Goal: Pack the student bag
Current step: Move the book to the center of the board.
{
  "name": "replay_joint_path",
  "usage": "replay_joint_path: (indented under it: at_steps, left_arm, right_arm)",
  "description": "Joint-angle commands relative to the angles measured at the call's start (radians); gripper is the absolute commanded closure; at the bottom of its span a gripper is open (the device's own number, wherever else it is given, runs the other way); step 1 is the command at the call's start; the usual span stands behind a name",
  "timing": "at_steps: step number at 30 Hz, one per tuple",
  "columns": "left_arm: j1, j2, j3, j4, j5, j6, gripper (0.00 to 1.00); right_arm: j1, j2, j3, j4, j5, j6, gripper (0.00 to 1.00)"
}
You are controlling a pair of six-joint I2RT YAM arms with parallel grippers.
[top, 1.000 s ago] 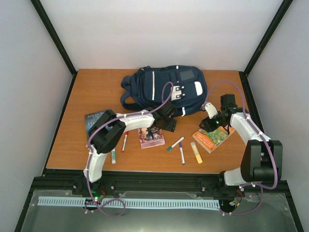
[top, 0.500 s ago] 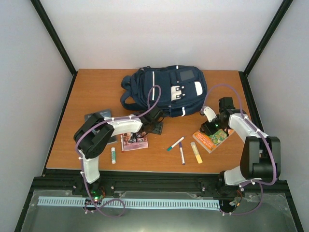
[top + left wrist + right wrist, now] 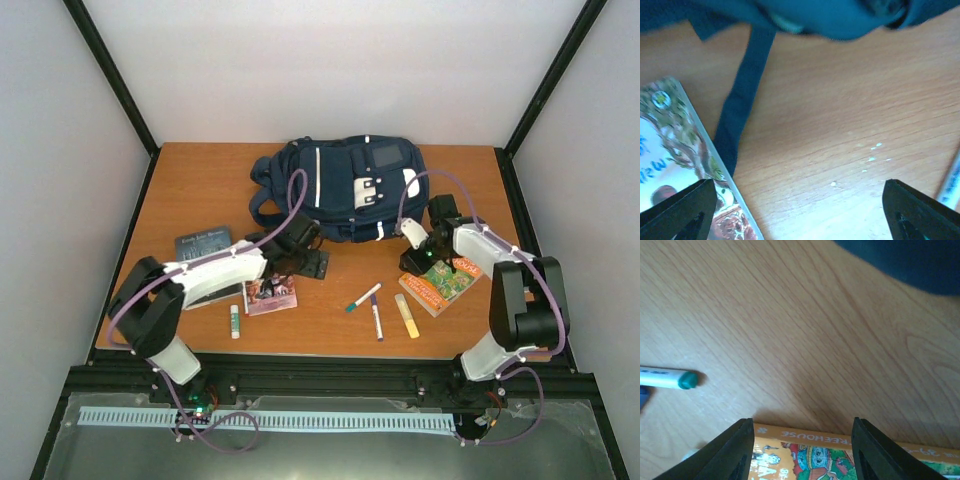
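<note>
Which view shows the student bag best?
Top external: the whole student bag lies in frame, pockets and stripes visible. Left wrist catches only its blurred edge and one strap; right wrist, a dark blue corner.

Your overhead view was bright and evenly lit, with only soft, short shadows on the table (image 3: 190,190). Your left wrist view was blurred and bluish, the student bag (image 3: 830,17) out of focus; the right wrist view showed woodgrain sharply.
</note>
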Motion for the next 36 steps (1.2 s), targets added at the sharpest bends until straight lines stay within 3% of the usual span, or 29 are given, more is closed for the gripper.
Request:
replay_joint_path:
  at_steps: [1,9,20,28,33,36]
  left_arm:
    - [0.014,-0.086,0.105,-0.122,-0.037,0.03,0.04]
    - [0.137,-0.08,0.243,-0.221,-0.021,-0.002,0.0]
    - [0.402,0.045,0.39,-0.199,0.111,-0.028,0.0]
    - [0.583,0.305,0.588,-0.118,0.308,-0.033,0.04]
    - [0.607,0.501,0.763,-0.129,0.374,0.06,0.0]
    - [0.607,0.577,0.803,-0.115,0.425,0.093,0.0]
  right_arm:
    - [0.0,0.034,-0.049,0.029,0.07,-0.017,0.46]
    - [-0.014,-0.004,-0.183,0.059,0.143,-0.057,0.48]
    - [-0.181,-0.124,-0.257,0.004,0.138,-0.147,0.48]
    - [-0.184,-0.204,-0.133,-0.038,-0.121,-0.058,0.42]
    - [-0.184,-0.145,-0.019,-0.034,-0.328,0.0,0.4]
    - [-0.182,-0.091,0.01,0.009,-0.359,0.041,0.38]
